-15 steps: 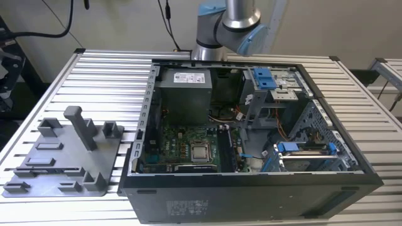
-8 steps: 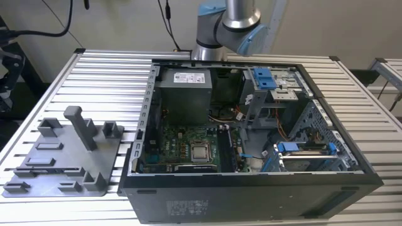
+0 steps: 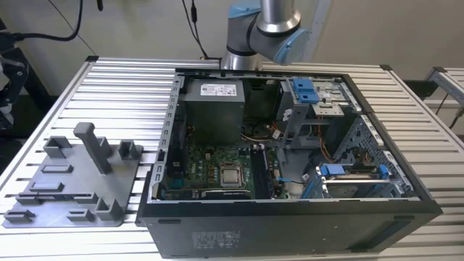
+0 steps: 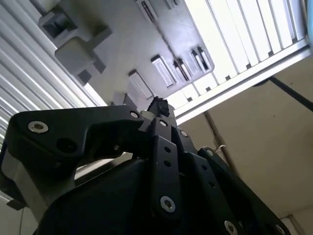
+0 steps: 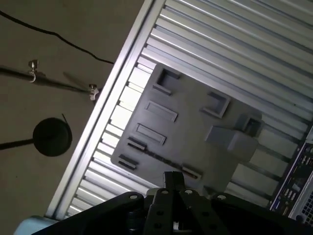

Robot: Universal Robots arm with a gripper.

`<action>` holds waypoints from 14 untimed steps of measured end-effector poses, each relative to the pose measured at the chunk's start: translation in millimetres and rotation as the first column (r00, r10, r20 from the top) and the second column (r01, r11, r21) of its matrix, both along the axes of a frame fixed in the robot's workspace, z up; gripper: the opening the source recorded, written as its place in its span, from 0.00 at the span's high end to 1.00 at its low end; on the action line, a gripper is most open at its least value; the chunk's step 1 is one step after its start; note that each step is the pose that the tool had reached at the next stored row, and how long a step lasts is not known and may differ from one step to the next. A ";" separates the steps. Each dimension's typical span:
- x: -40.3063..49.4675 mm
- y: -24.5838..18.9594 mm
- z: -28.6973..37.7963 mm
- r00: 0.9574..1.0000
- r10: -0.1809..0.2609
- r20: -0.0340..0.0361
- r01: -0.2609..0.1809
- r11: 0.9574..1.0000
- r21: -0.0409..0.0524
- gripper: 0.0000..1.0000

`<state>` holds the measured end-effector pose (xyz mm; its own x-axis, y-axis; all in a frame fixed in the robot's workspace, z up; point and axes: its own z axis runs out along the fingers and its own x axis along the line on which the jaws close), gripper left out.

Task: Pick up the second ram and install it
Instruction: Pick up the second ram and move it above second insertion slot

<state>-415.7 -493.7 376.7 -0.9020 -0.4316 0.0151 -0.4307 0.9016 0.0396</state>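
1. The second ram [image 3: 58,194] sits in a slot of the grey holder tray [image 3: 80,182] at the exterior view's left, on the slatted table. It is on the near part of the tray, well apart from the tall post [image 3: 91,144]. In the first wrist view it shows as a thin dark line [image 5: 156,157], so it seems to stand on its long edge.
2. Judged from its shape, the stick is light, stiff and thin, but fragile. Its chips and contact edge would not tolerate squeezing or twisting. The best hold looks like a pinch across the two flat faces near the middle of the exposed upper edge, keeping it level.
3. To the tray's right stands the open computer case [image 3: 290,223], with the motherboard [image 3: 210,163] lying flat inside.
4. The gripper [image 5: 173,177] hangs high over the tray. Its jaws appear drawn together with nothing between them.
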 end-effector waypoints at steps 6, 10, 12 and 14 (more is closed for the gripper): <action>0.0 0.0 0.0 0.998 0.060 0.000 -0.060 0.998 0.000 0.89; 0.0 0.0 0.0 0.995 0.103 0.000 -0.103 0.995 0.000 0.89; 0.0 0.0 0.0 0.992 0.124 0.000 -0.124 0.992 0.000 0.89; 0.0 0.0 -0.1 0.990 0.140 0.000 -0.140 0.990 0.000 0.89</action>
